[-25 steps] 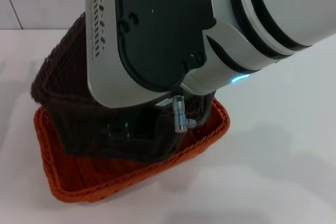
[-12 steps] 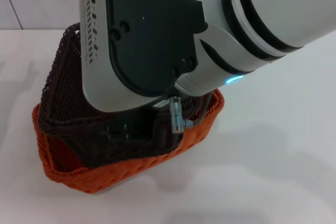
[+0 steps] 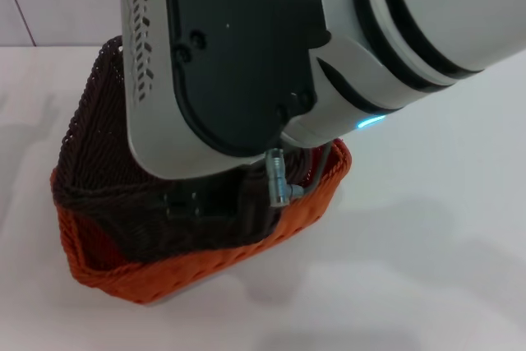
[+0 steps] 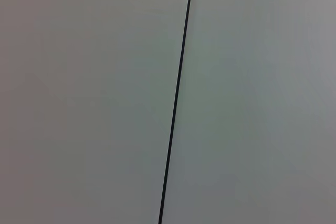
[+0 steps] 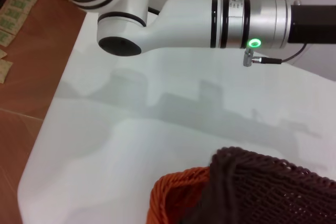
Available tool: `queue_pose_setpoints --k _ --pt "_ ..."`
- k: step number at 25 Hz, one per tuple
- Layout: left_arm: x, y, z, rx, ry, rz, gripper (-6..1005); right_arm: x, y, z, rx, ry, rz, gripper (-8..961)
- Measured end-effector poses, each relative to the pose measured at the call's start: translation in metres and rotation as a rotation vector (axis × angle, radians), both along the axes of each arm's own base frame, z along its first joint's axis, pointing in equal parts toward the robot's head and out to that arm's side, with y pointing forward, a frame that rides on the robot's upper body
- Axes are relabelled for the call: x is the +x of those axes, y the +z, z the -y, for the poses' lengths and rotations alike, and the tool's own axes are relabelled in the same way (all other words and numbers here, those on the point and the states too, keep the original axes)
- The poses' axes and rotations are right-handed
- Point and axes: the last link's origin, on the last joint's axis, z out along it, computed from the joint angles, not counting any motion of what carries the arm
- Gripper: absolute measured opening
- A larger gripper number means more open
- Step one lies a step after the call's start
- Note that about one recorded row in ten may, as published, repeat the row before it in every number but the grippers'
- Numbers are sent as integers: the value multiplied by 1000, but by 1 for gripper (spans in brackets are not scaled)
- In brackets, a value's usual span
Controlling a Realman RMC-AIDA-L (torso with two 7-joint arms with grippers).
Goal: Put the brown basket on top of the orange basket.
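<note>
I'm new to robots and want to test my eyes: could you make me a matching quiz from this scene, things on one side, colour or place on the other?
Things:
1. brown basket
2. orange basket
3. table
4. right arm

Descriptions:
A. white, underneath everything
B. bright woven rim, at the bottom of the stack
C. dark weave, sitting tilted inside the other basket
D. large white and black shape, covering much of the baskets in the head view

Pairs: 1-C, 2-B, 3-A, 4-D
</note>
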Motion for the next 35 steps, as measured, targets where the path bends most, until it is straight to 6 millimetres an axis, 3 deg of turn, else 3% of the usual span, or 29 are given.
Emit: queue_pose_setpoints --k 8,16,19,20,22,23,25,28,30,35 --pt "0 2 0 8 -3 1 798 -2 14 14 12 45 -26 349" --pt "2 3 0 8 -14 1 798 0 26 3 61 1 -106 348" --pt "2 2 1 5 -15 1 798 2 34 -12 135 -35 -176 348" --pt "2 2 1 5 -15 1 798 5 43 -27 206 -66 -234 348" --pt "1 1 2 5 -13 2 798 8 48 -35 243 -83 -266 348" --pt "0 1 4 4 -15 4 798 15 60 -53 316 -122 -343 348" --pt "0 1 4 4 -15 4 798 19 66 -62 350 -140 -376 348" --pt "-2 0 9 3 -23 18 798 45 87 -97 507 -203 -530 348" --pt "-4 -1 13 -6 -24 32 798 54 90 -105 547 -220 -563 348" --pt "-8 -1 21 -14 -29 48 798 108 101 -137 754 -314 -723 348"
